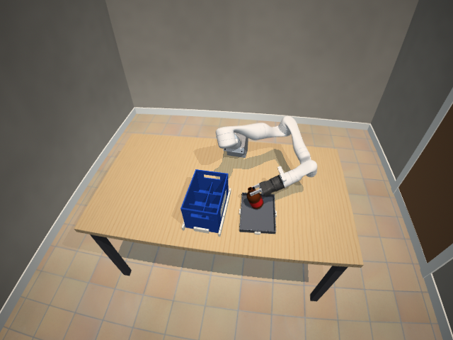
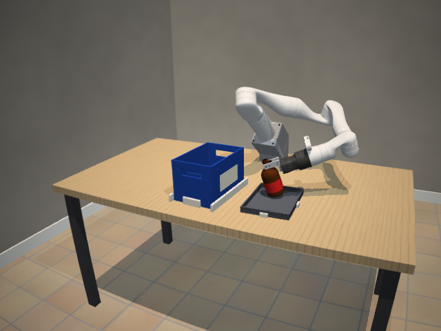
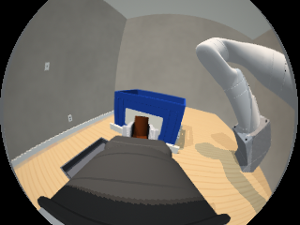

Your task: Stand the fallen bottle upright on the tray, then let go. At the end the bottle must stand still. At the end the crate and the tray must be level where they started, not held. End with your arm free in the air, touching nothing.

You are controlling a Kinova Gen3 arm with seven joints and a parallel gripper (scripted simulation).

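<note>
A brown bottle [image 1: 253,197] [image 2: 271,178] with a red label is near the back of the dark grey tray [image 1: 257,221] [image 2: 267,205]. It is tilted a little, its neck leaning left in the exterior view; its base is at the tray floor, and whether it touches cannot be told. My gripper [image 1: 255,190] [image 2: 269,163] [image 3: 141,127] is shut on the bottle's neck, coming from the right. In the wrist view the neck shows between the two fingers. The tray lies level on the table.
A blue crate [image 1: 185,219] [image 2: 192,185] [image 3: 175,123] with compartments stands level to the left of the tray, with white strips [image 2: 229,194] along its foot. Small white blocks [image 1: 257,232] [image 2: 263,214] sit against the tray's edges. The arm's base [image 2: 272,142] is behind.
</note>
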